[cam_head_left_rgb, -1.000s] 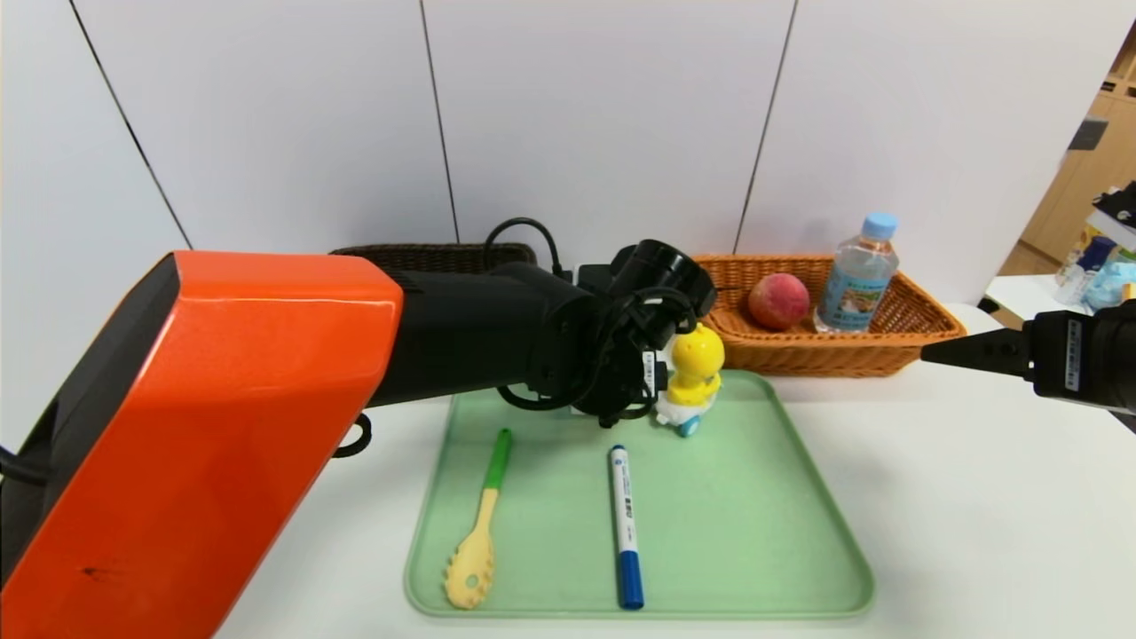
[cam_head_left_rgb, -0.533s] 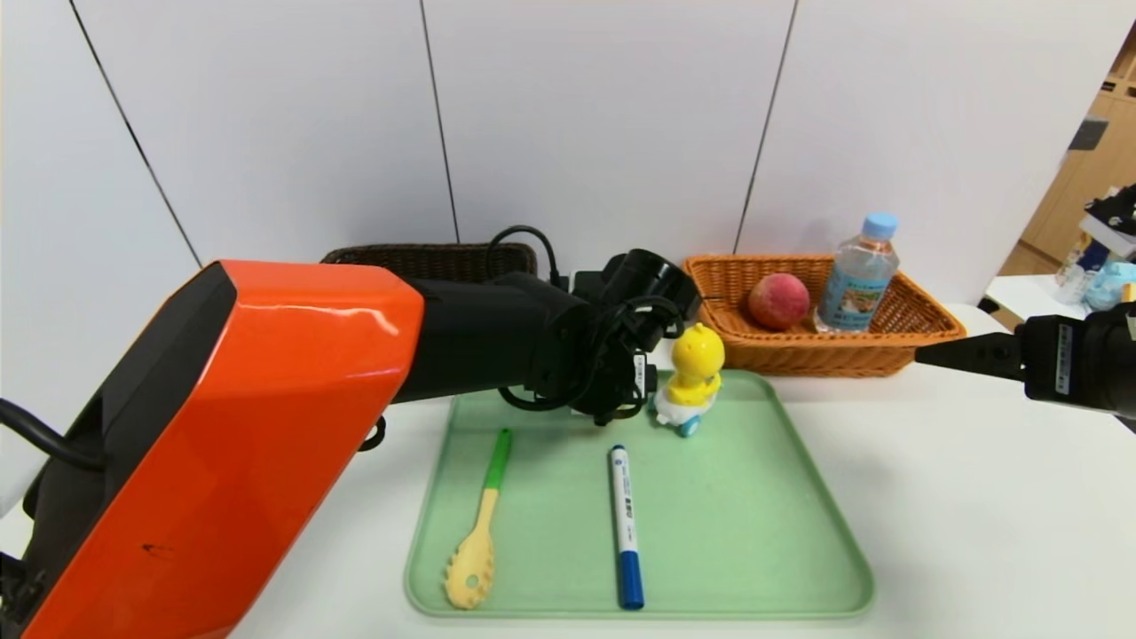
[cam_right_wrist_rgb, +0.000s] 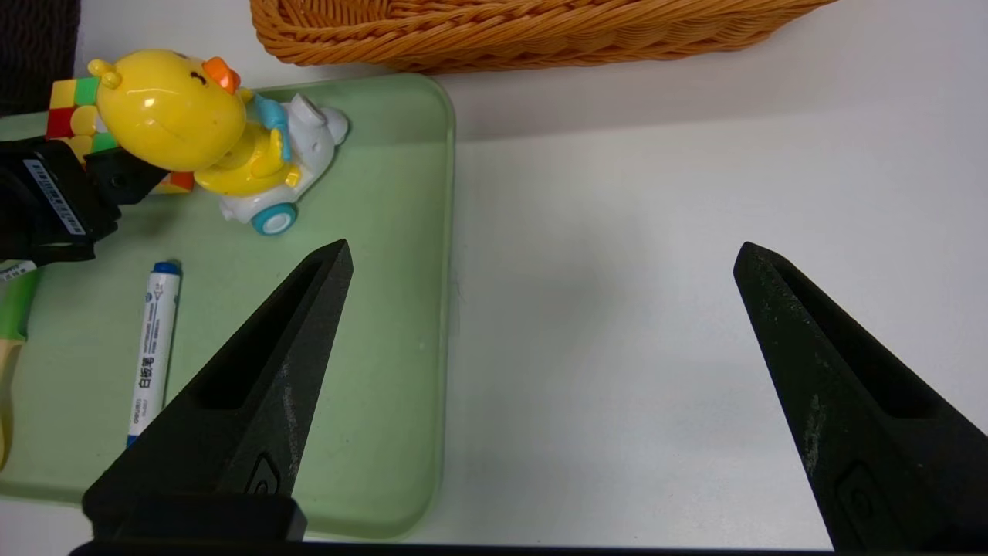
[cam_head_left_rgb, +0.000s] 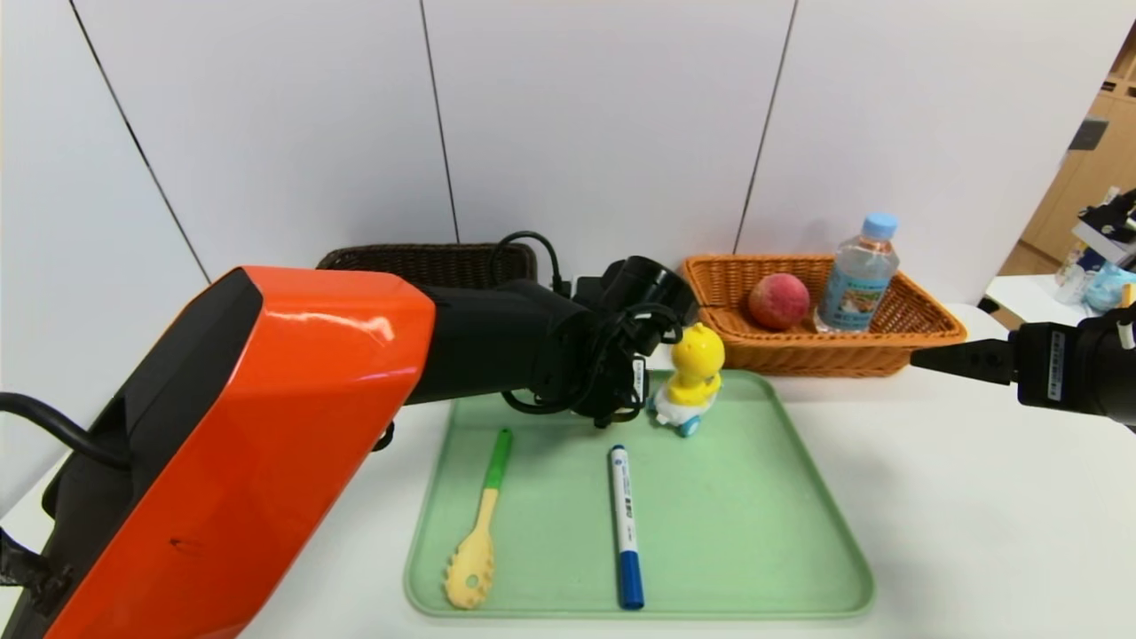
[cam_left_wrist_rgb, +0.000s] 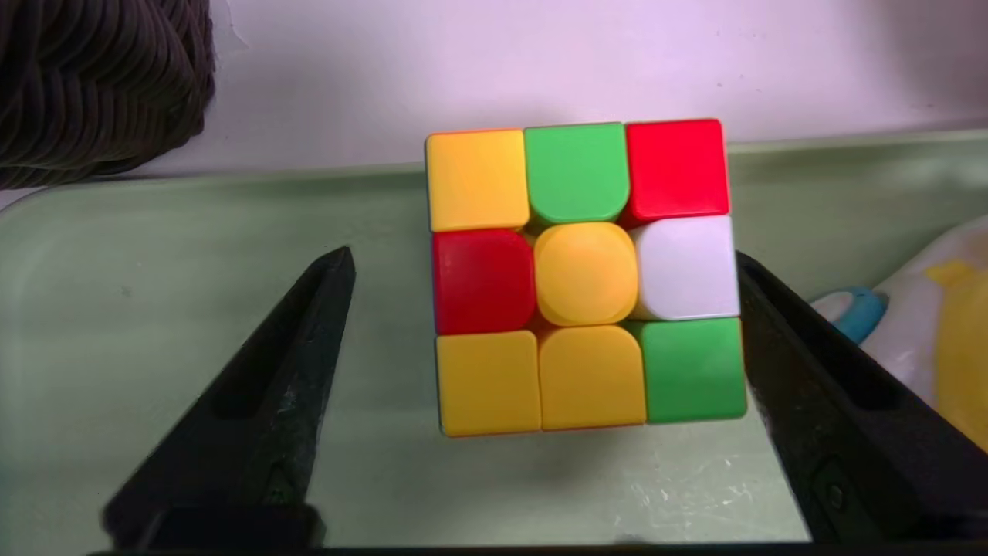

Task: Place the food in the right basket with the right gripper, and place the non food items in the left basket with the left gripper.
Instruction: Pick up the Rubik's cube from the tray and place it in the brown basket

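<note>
My left gripper (cam_left_wrist_rgb: 542, 259) is open around the multicoloured puzzle cube (cam_left_wrist_rgb: 583, 278) on the green tray (cam_head_left_rgb: 799, 515). One finger touches the cube's side and the other stands apart from it. In the head view the wrist hides the cube. The yellow duck toy (cam_head_left_rgb: 694, 373) stands just beside it. The pasta spoon (cam_head_left_rgb: 479, 524) and the marker (cam_head_left_rgb: 625, 524) lie on the tray's front half. The peach (cam_head_left_rgb: 778, 301) and water bottle (cam_head_left_rgb: 857, 275) are in the orange basket (cam_head_left_rgb: 923, 333). My right gripper (cam_head_left_rgb: 941, 359) is open and empty over the table right of the tray.
The dark brown basket (cam_head_left_rgb: 417, 257) stands behind the tray's left corner, partly hidden by my left arm. The white wall is close behind both baskets. A side table with clutter (cam_head_left_rgb: 1096, 266) stands at the far right.
My left arm has shifted and its wrist has sunk a little toward the tray beside the duck. My right gripper has stayed almost still.
</note>
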Controlling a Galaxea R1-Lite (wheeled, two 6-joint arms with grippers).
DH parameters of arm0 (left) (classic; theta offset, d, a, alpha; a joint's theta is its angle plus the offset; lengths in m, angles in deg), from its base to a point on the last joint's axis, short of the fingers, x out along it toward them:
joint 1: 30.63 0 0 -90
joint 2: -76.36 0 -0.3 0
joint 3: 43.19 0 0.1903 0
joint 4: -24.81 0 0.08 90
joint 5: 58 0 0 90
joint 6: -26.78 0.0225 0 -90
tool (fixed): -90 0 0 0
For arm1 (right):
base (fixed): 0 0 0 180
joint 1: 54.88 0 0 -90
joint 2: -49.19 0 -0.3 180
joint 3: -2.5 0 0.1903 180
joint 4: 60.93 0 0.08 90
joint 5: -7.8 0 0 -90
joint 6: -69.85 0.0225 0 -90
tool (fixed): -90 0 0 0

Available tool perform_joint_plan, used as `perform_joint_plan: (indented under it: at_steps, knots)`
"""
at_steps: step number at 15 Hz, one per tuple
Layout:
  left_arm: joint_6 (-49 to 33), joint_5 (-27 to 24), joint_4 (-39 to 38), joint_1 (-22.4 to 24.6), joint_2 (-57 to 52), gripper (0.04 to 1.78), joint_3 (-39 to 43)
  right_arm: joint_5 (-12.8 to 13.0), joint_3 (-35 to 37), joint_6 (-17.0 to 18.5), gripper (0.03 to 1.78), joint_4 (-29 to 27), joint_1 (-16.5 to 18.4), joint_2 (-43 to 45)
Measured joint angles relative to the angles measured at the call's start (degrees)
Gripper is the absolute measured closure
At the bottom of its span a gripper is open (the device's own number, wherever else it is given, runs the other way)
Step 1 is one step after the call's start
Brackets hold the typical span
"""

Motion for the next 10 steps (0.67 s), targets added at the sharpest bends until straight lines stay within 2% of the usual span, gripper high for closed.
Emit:
perform_joint_plan:
  at_steps: [3, 4, 8, 10]
  knots:
    - [0.0, 0.0, -1.1, 0.3, 0.8, 0.76, 0.0, 0.0, 0.0, -0.3, 0.10, 0.0, 0.0, 0.0]
    - [0.0, 0.0, -1.5, 0.4, 1.0, 0.82, 0.0, 0.0, 0.0, -0.5, 0.10, 0.0, 0.0, 0.0]
    - [0.4, -0.5, -1.9, 0.8, 1.0, 0.82, 0.0, 0.1, 0.1, -0.9, 0.10, 0.0, -0.9, 0.0]
    - [0.3, -2.5, -1.8, 0.8, 0.0, 0.82, 0.0, 0.1, 0.3, -0.9, 0.10, 0.0, -1.2, 0.0]
